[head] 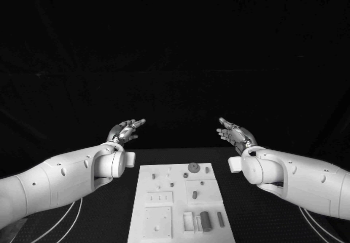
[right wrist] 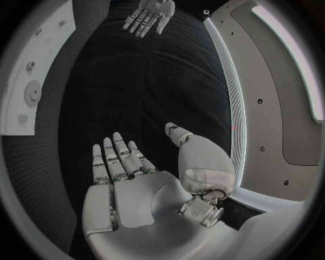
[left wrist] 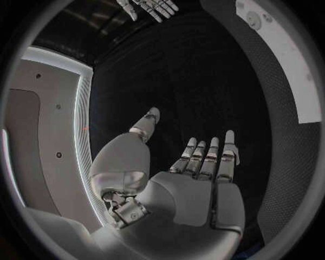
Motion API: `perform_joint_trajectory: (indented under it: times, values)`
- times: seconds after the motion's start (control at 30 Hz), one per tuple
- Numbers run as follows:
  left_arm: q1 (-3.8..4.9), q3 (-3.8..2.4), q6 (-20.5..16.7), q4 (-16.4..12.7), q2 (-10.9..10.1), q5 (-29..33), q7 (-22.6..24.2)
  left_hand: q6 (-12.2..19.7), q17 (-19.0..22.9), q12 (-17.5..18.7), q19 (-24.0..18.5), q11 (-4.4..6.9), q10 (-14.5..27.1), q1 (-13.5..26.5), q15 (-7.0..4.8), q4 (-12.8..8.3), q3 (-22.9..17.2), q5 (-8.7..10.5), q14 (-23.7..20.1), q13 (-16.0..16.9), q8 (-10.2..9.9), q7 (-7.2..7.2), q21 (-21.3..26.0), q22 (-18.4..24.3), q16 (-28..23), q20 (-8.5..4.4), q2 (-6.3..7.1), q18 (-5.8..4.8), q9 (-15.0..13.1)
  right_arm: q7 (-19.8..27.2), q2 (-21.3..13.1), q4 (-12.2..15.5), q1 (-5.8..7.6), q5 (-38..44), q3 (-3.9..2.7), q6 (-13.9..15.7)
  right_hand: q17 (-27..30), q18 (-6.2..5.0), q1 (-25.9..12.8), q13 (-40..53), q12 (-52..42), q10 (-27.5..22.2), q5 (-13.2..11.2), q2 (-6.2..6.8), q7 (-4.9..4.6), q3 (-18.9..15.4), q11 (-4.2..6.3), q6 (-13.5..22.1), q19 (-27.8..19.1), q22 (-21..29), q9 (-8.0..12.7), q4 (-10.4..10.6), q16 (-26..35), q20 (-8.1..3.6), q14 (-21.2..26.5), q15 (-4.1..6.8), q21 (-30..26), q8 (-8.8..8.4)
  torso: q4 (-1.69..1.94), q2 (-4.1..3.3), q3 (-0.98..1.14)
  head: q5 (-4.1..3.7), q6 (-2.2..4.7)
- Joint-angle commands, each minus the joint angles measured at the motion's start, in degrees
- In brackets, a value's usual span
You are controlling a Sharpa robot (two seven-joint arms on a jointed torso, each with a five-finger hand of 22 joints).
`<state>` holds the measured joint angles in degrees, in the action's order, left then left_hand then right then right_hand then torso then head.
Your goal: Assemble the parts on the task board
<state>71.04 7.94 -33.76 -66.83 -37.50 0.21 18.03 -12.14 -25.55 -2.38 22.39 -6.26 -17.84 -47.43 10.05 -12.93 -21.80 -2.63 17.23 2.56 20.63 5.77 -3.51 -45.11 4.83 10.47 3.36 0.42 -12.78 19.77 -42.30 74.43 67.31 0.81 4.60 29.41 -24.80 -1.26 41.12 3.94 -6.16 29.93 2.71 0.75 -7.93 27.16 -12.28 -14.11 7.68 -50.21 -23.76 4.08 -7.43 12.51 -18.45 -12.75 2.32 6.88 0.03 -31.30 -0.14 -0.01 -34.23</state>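
The white task board [head: 180,223] lies in the middle of the table in the head view, between my two arms. Small grey parts sit on it: a round disc [head: 193,167] near its far end, a peg [head: 195,194] in the middle, and two dark bars [head: 206,220] near its front right. My left hand [head: 125,130] is raised beyond the board's far left corner, fingers spread, holding nothing. My right hand [head: 234,133] mirrors it beyond the far right corner, also empty. The left wrist view shows the left hand [left wrist: 196,179] flat and open; the right wrist view shows the right hand [right wrist: 135,179] likewise.
The black table [head: 248,202] surrounds the board on both sides. White cables [head: 69,217] run along the table under my left arm. The board's edge [left wrist: 284,59] and the other hand [left wrist: 149,8] appear in the left wrist view.
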Motion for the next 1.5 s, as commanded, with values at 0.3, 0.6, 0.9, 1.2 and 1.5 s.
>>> perform_joint_trajectory:
  times: [0.3, 0.6, 0.9, 1.2, 1.5]
  values:
    - [3.56, 2.25, 11.8, 7.7, 2.5, -0.4, -10.4, -2.7, -4.2, -1.0, 1.0, -0.59, -4.4, -0.5, 0.25, 0.0, -0.2, -0.2, 3.7, 0.7, 3.4, 0.84, -0.7, -0.2, 1.9, -0.3, -0.74, -0.4, -2.2, -11.9, 1.3, -8.0, 3.61, 3.4, 2.06, -21.4, -4.8, -1.67, 9.8, 0.7, -3.5, 5.6, 0.3, 1.23, -5.84, 2.5, -0.65, -9.0, 6.1, -17.1, -8.1, -10.4, -5.9, 0.53, -8.2, -1.17, 1.9, 6.36, 0.0, 0.0, 0.0, -0.01, -0.02]
    - [3.55, 3.27, 16.3, 5.7, 0.2, -2.6, -8.7, -17.3, -11.0, -8.0, 13.7, -4.2, -26.0, -7.0, 1.07, -3.7, -3.4, -0.83, 23.3, 4.2, 10.8, 5.68, -4.8, -0.4, 11.6, -3.62, -3.65, 2.49, -6.0, -10.6, 4.4, -15.2, 3.96, 37.6, 2.29, -17.4, -5.0, -6.83, 17.3, 1.7, -8.1, 16.4, 0.4, 2.82, -5.64, 6.2, -0.28, -19.7, 21.4, -23.7, -8.2, -17.7, -11.3, -0.54, -19.4, -0.43, 4.2, 11.07, 0.05, -0.11, -0.08, -0.23, -0.29]
    - [3.58, 3.25, 19.6, 1.0, -2.8, -4.6, -7.9, -24.8, -11.3, -7.9, 20.9, -4.2, -34.1, -14.0, -0.76, -3.6, -8.4, -0.43, 30.8, 4.3, 9.1, 5.69, -4.8, 1.4, 13.1, -5.71, -2.54, 2.45, -4.8, -10.6, 4.9, -15.7, 3.96, 52.8, 2.27, -15.4, -6.2, -11.05, 21.8, 1.4, -9.4, 24.8, 0.3, 2.6, -4.12, 6.4, 1.92, -26.7, 33.9, -22.2, -7.3, -20.7, -16.0, -0.96, -31.8, 4.05, 5.6, 12.43, 0.7, -1.06, 0.04, -1.07, -0.26]
    - [3.59, 3.22, 20.4, -5.9, -6.3, -5.2, -7.6, -25.6, -11.5, -6.9, 21.9, -4.17, -34.9, -15.1, -0.98, -3.6, -8.5, -0.42, 31.7, 4.0, 8.2, 5.58, -4.4, 1.8, 13.0, -6.32, -2.03, 2.0, -4.4, -10.9, 5.2, -14.3, 3.97, 69.3, 2.23, -15.6, -17.2, -13.74, 26.7, 2.4, -9.9, 31.6, 0.4, 3.55, -3.01, 3.6, 6.04, -32.0, 61.7, -26.3, -7.5, -20.9, -33.9, -9.37, -57.4, 12.92, 19.0, 13.15, 2.24, -2.75, 0.07, -2.25, -0.35]
    - [3.7, 3.17, 20.1, -10.0, -7.9, -5.5, -7.5, -25.7, -11.5, -6.6, 22.1, -4.21, -35.0, -15.1, -0.96, -3.6, -8.3, -0.4, 31.8, 3.9, 8.0, 5.56, -4.2, 1.9, 12.9, -6.43, -1.76, 1.84, -4.4, -13.5, 6.7, -12.7, 3.96, 83.2, 2.2, -16.1, -28.7, -13.74, 28.4, 1.4, -5.8, 35.0, 0.4, 2.77, -1.8, 3.2, 6.55, -35.6, 67.1, -26.4, -5.7, -20.9, -55.1, -14.91, -59.0, 13.52, 36.1, 11.46, 3.75, -4.78, -0.44, -3.17, -0.06]
